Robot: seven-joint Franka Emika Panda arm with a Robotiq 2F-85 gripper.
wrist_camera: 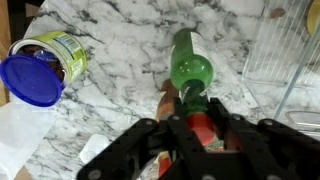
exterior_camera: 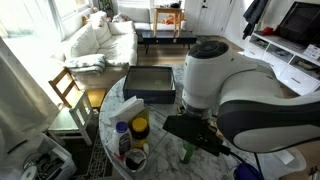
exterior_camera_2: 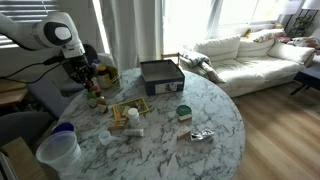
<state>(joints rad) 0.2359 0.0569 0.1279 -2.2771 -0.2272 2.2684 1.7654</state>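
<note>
Green bottle (wrist_camera: 190, 68) (red-topped) pinched in gripper (wrist_camera: 198, 118); blue-lidded can (wrist_camera: 45, 65) left, wire rack (wrist_camera: 285, 50) right.

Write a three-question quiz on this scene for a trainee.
1. True or false: the jaws are shut on the green bottle.
2. In the wrist view, the lid at the tin is: A red, B blue, C white.
3. Fill in: the table has a ___ top.
Key: 1 true; 2 B; 3 marble.
</note>
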